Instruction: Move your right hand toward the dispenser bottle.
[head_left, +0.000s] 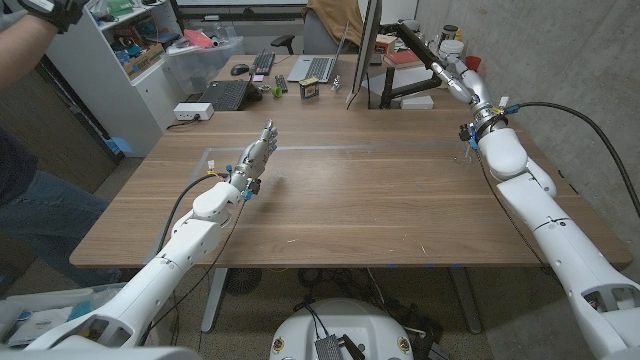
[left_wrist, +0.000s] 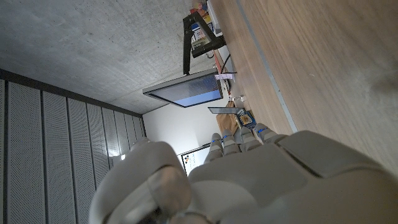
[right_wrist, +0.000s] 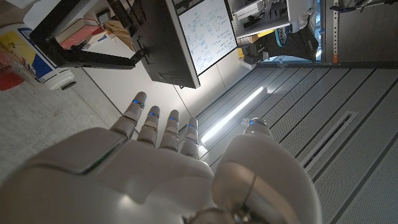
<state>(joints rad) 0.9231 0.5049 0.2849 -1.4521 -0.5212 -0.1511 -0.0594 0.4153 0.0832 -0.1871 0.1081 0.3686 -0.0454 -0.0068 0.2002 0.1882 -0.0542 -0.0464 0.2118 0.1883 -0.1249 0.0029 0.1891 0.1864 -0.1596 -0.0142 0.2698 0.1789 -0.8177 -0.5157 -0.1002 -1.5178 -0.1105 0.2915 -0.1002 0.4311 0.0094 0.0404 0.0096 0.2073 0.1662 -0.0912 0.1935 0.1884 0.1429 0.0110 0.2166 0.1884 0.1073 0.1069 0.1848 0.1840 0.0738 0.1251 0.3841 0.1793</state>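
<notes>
Right, my right hand (head_left: 466, 88) is out past the tabletop (head_left: 350, 200) at its far corner, at about two o'clock from the middle of the wood, with the arm stretched long. In the right wrist view its fingers (right_wrist: 163, 124) are straight and close together, the thumb stands well apart, and nothing is held.

The dispenser bottle (head_left: 451, 42) I take to be the white container with a dark top at about one o'clock, off the tabletop among the clutter by the wall. It is small and I cannot make out a pump head, so that is a judgement. It sits just beyond the hand at roughly its eleven o'clock, near but apart. The right wrist view seems to show the same white body, with a yellow and blue label (right_wrist: 32, 53).

The worry is the black monitor arm (head_left: 418, 45), which runs close beside the hand on its nine o'clock side. If I drift that way while reaching, the fingers could strike it. A red cup (head_left: 472, 63) stands just beside the bottle, and an overshoot could tip either one. With the arm this extended, my fine control is probably poor. The black cable (head_left: 570, 110) looping from the wrist could also catch on the tabletop's edge.

My left hand (head_left: 255, 158) stands at ten o'clock over the wood, fingers pointing level and forward and loosely spread, holding nothing.
</notes>
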